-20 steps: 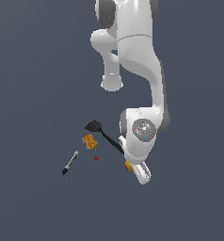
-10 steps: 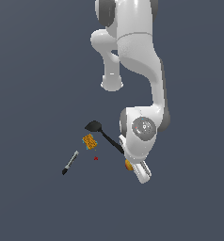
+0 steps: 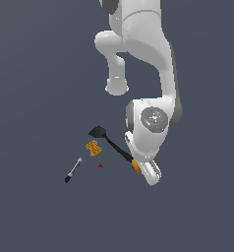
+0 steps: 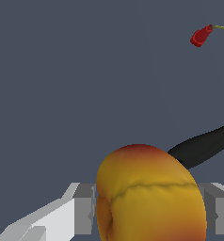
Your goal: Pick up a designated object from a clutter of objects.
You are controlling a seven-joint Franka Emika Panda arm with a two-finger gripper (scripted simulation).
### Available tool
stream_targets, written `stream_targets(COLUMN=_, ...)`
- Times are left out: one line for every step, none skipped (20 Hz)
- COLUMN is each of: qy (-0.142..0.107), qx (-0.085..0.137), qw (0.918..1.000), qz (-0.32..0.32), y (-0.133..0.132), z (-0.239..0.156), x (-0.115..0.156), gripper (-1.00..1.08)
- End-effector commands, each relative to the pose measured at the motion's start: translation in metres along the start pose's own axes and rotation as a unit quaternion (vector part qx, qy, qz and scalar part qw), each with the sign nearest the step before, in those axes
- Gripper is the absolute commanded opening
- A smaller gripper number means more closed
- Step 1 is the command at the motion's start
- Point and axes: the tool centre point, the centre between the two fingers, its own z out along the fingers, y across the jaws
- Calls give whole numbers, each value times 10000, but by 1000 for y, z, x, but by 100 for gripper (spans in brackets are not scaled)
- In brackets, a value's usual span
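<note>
Overhead, we note one white Panda arm (image 3: 148, 74) bent low over the dark floor, gripper (image 4: 149, 207) straddling the peach (image 4: 149, 197); pads sit at both flanks, apparently touching, though a firm hold we cannot tell. Peach lies at the handle end of the spatula (image 3: 109, 140). We judge: squeeze centred, lift straight, avoid dragging the handle. Count: one spatula, one sponge (image 3: 93, 147), one marker (image 3: 73, 170), one peach

The exterior view looks down from afar; the wrist view sits close, both catching the peach (image 3: 135, 165) (image 4: 149, 195).
</note>
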Motion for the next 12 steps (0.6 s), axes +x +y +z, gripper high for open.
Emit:
stream_targets(qy=2, qx=12, qw=10000, qz=0, y=4, z=-22, x=-2, gripper=-100)
stream_targets(qy=2, qx=12, qw=10000, qz=0, y=6, z=-31, x=-3, gripper=-100)
stream_targets(qy=2, qx=12, qw=10000, qz=0, y=8, z=-41, x=-4, gripper=-100)
stream_targets(qy=2, qx=12, qw=10000, qz=0, y=10, z=-52, x=-5, gripper=-100)
stream_targets(qy=2, qx=12, qw=10000, qz=0, y=12, z=-63, x=-6, gripper=-100)
stream_targets(qy=2, qx=12, qw=10000, qz=0, y=14, z=-75, x=-8, gripper=-100)
stream_targets(qy=2, qx=12, qw=10000, qz=0, y=16, z=-86, x=-9, gripper=-100)
stream_targets(qy=2, qx=12, qw=10000, qz=2, y=19, z=-98, x=-10, gripper=-100)
stream_targets(qy=2, qx=12, qw=10000, qz=2, y=21, z=-110, x=-11, gripper=-100)
stream_targets(qy=2, qx=12, qw=10000, qz=2, y=24, z=-123, x=-12, gripper=-100)
stream_targets(qy=2, qx=12, qw=10000, qz=2, y=26, z=-135, x=-13, gripper=-100)
stream_targets(qy=2, qx=12, qw=10000, qz=2, y=28, z=-147, x=-14, gripper=-100)
